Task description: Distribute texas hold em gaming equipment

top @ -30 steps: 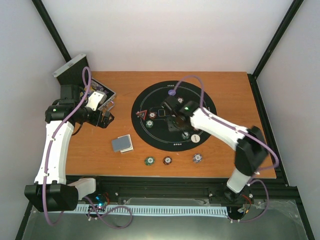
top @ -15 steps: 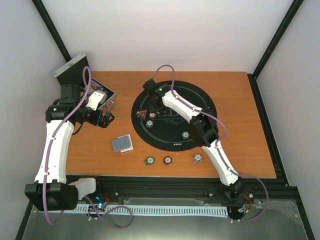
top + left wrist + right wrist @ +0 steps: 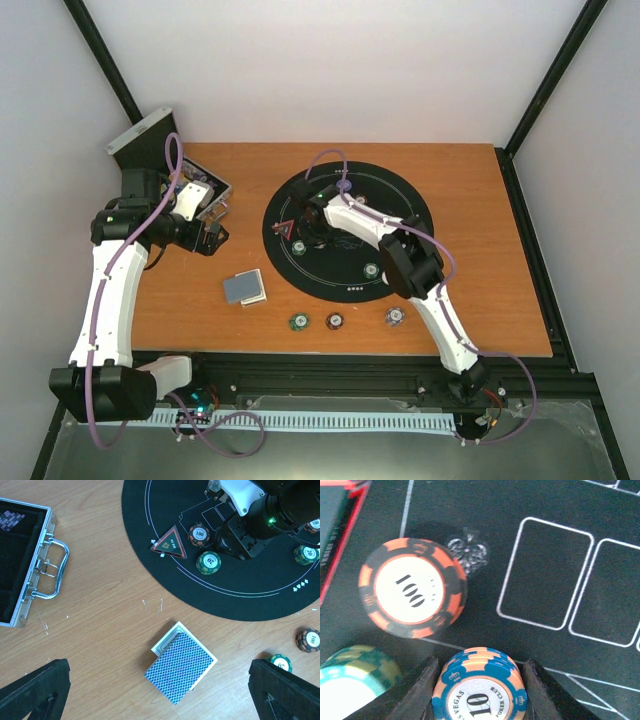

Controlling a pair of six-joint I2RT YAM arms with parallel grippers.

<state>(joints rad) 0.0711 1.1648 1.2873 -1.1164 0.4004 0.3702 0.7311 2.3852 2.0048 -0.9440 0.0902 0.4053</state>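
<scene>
While the right claw [image 3: 480, 690] hangs low over the mat [image 3: 545, 500], its fingers [image 3: 417, 695] clamp a stack of blue chips [image 3: 479, 702], just beside a 100 chip [image 3: 412, 594] and a green chip [image 3: 350, 680]. The left claw [image 3: 160, 690] gapes wide above the tabletop [image 3: 100, 630], near the cards [image 3: 181, 662], which lie between the case [image 3: 34, 570] and the mat.

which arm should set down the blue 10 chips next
Right. The right gripper is shut on the blue 10 chips over the black mat, beside the 100 chip; the left gripper hangs open off the mat.
</scene>
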